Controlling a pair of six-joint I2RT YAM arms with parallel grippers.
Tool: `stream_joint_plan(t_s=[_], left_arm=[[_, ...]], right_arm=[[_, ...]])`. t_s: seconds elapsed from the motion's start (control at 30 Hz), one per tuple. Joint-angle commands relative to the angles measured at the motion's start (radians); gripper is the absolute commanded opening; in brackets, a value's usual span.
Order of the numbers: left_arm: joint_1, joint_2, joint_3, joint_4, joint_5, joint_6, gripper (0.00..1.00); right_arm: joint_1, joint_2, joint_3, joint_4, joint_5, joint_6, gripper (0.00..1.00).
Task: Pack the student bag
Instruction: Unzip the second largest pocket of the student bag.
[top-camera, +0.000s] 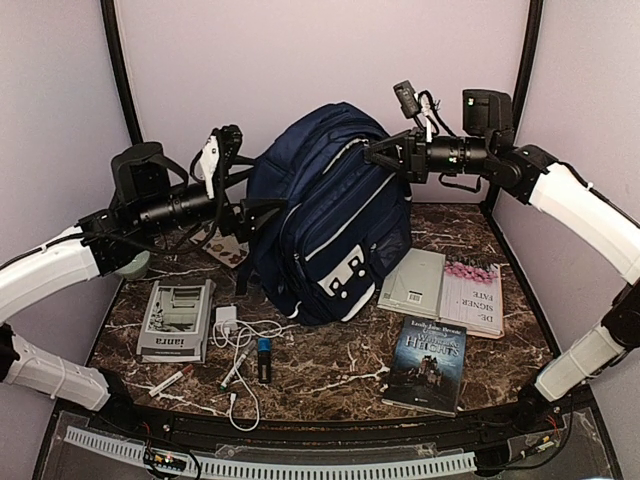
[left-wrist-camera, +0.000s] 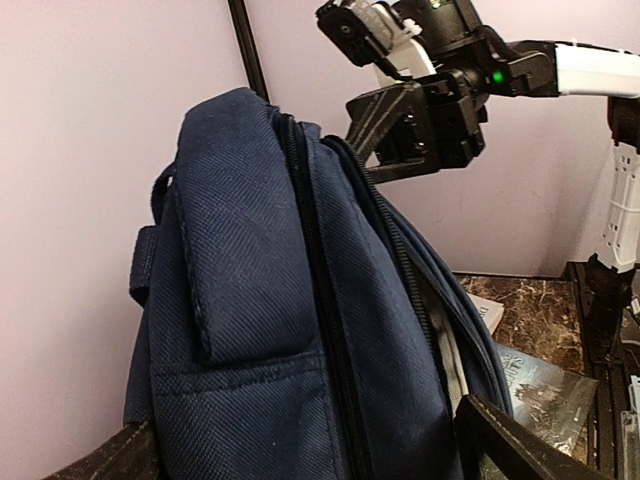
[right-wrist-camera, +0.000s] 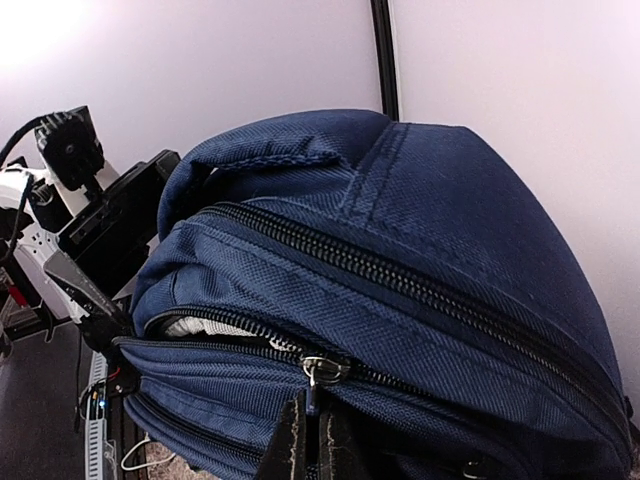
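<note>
The student bag (top-camera: 330, 220), navy with white trim, stands upright at the middle of the table. My right gripper (right-wrist-camera: 315, 440) is shut on the zipper pull (right-wrist-camera: 322, 372) of a front compartment near the bag's top. Left of the slider the zipper gapes and pale lining (right-wrist-camera: 200, 325) shows. My left gripper (left-wrist-camera: 320, 462) is open at the bag's left side, one finger (left-wrist-camera: 520, 445) by the front zipper edge and the other at the back. The navy fabric (left-wrist-camera: 300, 330) fills the space between them. In the top view it sits at the bag's upper left (top-camera: 265, 215).
Right of the bag lie a grey book (top-camera: 412, 283), a pink-and-white book (top-camera: 472, 297) and a dark novel (top-camera: 427, 364). To the left are a grey box (top-camera: 177, 320), a white charger with cable (top-camera: 228, 322), a small black device (top-camera: 264, 358) and pens (top-camera: 170, 381).
</note>
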Motion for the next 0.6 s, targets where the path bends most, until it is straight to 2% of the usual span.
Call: stream_joint_plan(t_s=[0.0,0.13,0.2,0.23,0.27,0.33,0.37,0.4,0.57], left_arm=[[0.0,0.103,0.154,-0.021,-0.012,0.007,0.99],[-0.001,0.189,0.247,-0.046,0.12,-0.026,0.99],[-0.001,0.205,0.247,-0.017,0.133,-0.033,0.94],[0.0,0.206,0.24,0.0,0.13,-0.022,0.86],[0.0,0.208,0.238,0.013,0.127,-0.011,0.7],[0.001,0.212,0.246,0.026,0.114,0.006,0.24],[0.001,0.215,0.253,0.026,0.115,0.011,0.08],[0.0,0.217,0.259,0.02,0.123,0.019,0.0],[0.0,0.177,0.218,0.024,0.108,0.034,0.0]], right_arm=[[0.014,-0.02,-0.013,0.017,-0.035,-0.024,0.0],[0.013,-0.03,-0.025,0.01,-0.022,-0.03,0.0],[0.013,-0.034,-0.029,0.01,-0.023,-0.035,0.0],[0.014,-0.035,-0.031,0.009,-0.023,-0.039,0.0],[0.013,-0.037,-0.031,0.008,-0.02,-0.041,0.0],[0.014,-0.04,-0.032,0.003,-0.014,-0.048,0.0],[0.014,-0.042,-0.033,0.001,-0.009,-0.051,0.0],[0.013,-0.044,-0.033,0.002,-0.008,-0.055,0.0],[-0.002,-0.076,-0.047,0.001,0.067,-0.049,0.0]])
